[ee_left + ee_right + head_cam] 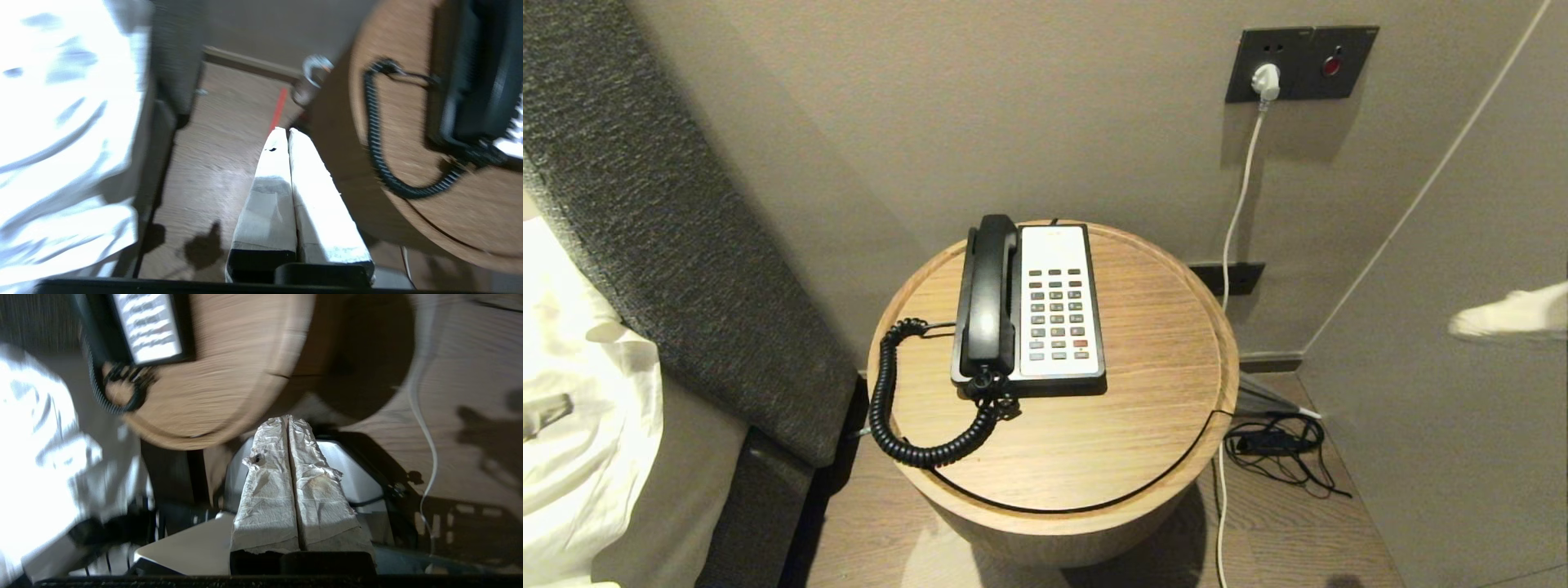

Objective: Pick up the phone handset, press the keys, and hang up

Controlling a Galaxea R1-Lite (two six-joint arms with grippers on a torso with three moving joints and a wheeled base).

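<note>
A black handset [990,294] rests in its cradle on the left side of a phone with a white keypad [1057,314], on a round wooden table [1143,392]. A black coiled cord [886,408] loops at the table's left edge. My left gripper [287,130] is shut and empty, above table height beside the table's left side; the handset [482,81] and cord [374,134] lie off to one side of it. My right gripper [288,417] is shut and empty, off the table's right side, with the keypad [147,326] far from it. It shows as white fingers [1507,314] at the head view's right edge.
A bed with white linen [572,408] and a grey headboard [670,229] stand left of the table. A wall socket with a white plug [1264,80] and cable [1237,212] is behind on the right. Black cables [1278,445] lie on the floor.
</note>
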